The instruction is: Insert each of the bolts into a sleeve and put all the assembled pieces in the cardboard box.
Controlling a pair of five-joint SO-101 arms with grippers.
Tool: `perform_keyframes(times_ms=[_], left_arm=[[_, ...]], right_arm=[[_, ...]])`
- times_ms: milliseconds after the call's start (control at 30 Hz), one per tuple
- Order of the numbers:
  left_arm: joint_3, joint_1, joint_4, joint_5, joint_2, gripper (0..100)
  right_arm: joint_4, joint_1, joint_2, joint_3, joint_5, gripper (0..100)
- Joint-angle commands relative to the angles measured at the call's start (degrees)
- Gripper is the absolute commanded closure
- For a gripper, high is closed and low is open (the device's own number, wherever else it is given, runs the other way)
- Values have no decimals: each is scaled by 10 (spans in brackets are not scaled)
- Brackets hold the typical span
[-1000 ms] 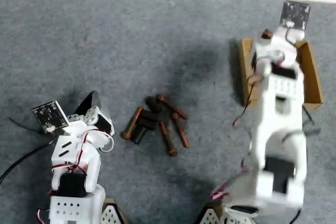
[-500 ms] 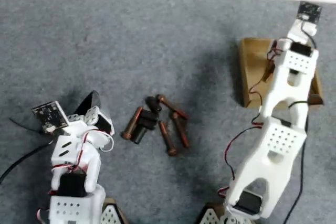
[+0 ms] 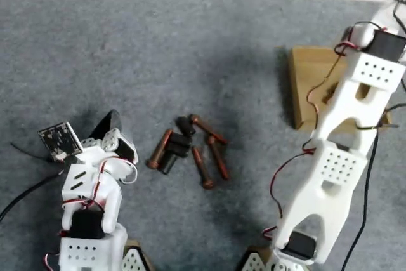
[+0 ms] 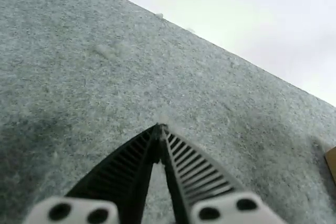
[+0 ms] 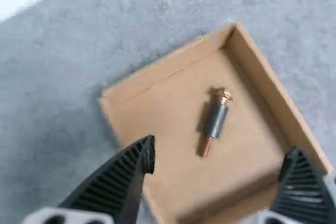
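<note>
The right pincer (image 5: 220, 148) hangs wide open and empty over the cardboard box (image 5: 157, 85), at the upper right of the high view. One assembled piece (image 5: 214, 121) lies flat on the box floor. The left pincer (image 4: 159, 129) is pinched shut on nothing at the lower left. Loose copper bolts (image 3: 203, 166) and dark sleeves (image 3: 174, 147) lie heaped at the centre of the grey surface (image 3: 127, 49). The next move likely calls for rising clear of the box wall, then taking an outlying bolt by its shank rather than digging into the tangle.
</note>
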Motion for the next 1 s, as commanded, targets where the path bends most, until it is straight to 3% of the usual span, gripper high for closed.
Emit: perform_keyframes(times_ms=[0,267,400,733,967], left_arm=[[12,-5,-12,-4,-4,990],[12,-5,-12,-4,-4,990],[12,-5,-12,-4,-4,990],[12,-5,-12,-4,-4,990],[12,-5,-12,-4,-4,990]], right_arm=[[22,-8,-12,-65,-8,660],[23,-13,-36,-58,-6,660],[23,-18,-103,33,-6,660],[6,-126,-435,571,-4,656],[-217,-223,-717,1030,-4,656]])
